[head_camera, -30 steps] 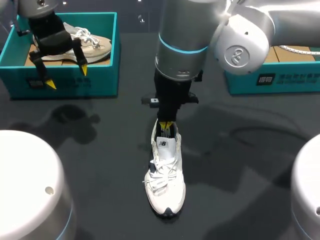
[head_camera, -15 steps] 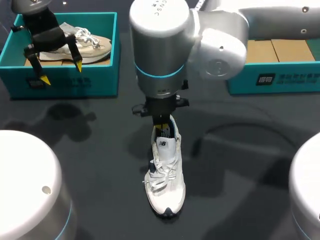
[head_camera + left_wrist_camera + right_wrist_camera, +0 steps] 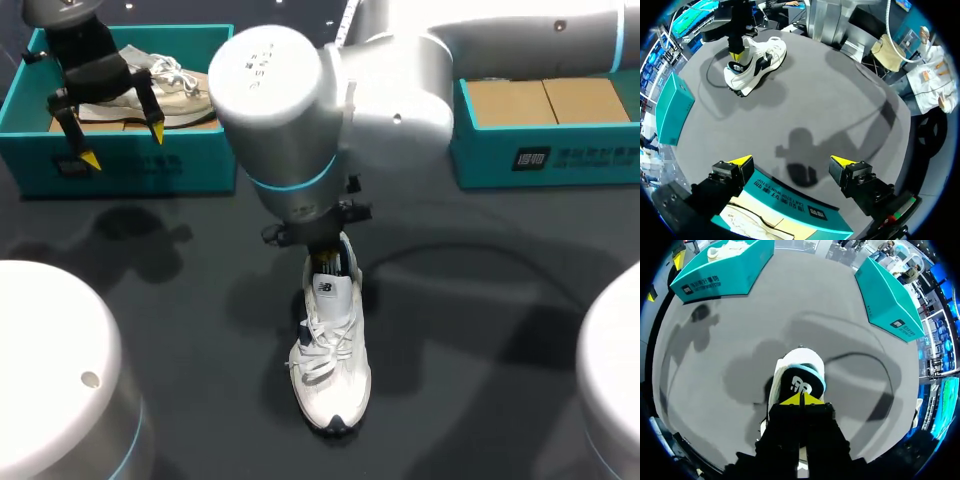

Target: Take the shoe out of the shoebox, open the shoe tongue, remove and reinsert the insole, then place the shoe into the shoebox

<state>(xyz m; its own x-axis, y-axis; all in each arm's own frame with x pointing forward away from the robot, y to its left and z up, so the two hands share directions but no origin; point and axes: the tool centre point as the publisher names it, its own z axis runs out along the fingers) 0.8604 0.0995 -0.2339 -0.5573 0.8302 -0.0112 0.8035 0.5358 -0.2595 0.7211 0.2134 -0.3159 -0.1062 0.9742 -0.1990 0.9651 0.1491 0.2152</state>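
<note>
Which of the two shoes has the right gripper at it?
The white shoe standing on the table, with the right gripper at its heel opening; the other shoe lies inside the teal shoebox.

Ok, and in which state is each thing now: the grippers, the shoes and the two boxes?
left gripper: open, holding nothing, over the left shoebox
right gripper: shut, tips at the white sneaker's heel opening
white sneaker: out of the box, upright on the table, laced
left shoebox: open, beige shoe lying inside
right shoebox: open, brown cardboard floor showing
</note>
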